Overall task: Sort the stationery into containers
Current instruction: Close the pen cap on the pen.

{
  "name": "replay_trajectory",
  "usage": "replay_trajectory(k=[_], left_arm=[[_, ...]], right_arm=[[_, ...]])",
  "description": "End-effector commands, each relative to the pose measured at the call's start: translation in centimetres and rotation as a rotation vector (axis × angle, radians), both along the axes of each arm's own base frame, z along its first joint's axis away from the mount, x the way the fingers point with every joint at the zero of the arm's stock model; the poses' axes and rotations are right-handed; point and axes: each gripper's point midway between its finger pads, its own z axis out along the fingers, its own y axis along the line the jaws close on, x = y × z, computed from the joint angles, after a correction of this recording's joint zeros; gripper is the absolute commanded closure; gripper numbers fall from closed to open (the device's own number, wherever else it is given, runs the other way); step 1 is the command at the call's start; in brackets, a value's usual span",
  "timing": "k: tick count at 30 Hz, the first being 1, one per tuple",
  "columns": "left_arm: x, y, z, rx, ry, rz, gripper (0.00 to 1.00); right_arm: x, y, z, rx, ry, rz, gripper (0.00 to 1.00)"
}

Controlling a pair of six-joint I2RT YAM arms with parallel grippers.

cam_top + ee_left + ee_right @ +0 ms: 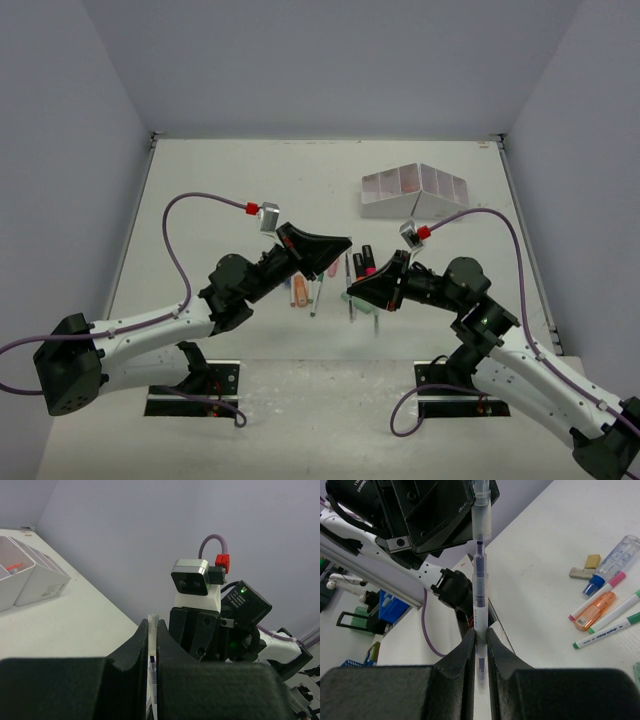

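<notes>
Your left gripper (342, 243) is pinched shut on one end of a clear pen (481, 555) with blue ink. It's holding it up off the table, above the loose pens (312, 290) lying in the middle. Your right gripper (480, 636) is clamped narrow on the other end, so both have it at once. Looks like a mid-air handoff to me, since the white organizer (415, 205) sits far back on the right, probably an easier reach for that arm. The pen isn't in any compartment yet.
</notes>
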Motion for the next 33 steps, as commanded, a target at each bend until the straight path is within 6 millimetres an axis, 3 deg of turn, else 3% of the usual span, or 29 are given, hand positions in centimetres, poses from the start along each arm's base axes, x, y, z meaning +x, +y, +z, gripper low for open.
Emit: replay_trajectory(k=[1, 18, 33], left_arm=[[-0.1, 0.4, 1.4, -0.029, -0.048, 0.01, 1.0], [0.0, 0.4, 1.7, -0.035, -0.046, 0.013, 1.0], [0.2, 0.3, 2.4, -0.034, -0.063, 0.023, 1.0]], right_arm=[[-0.1, 0.1, 2.5, 0.04, -0.062, 0.008, 1.0], [0.1, -0.5, 2.5, 0.033, -0.072, -0.032, 1.0], [-0.4, 0.0, 1.2, 0.004, -0.043, 0.018, 1.0]])
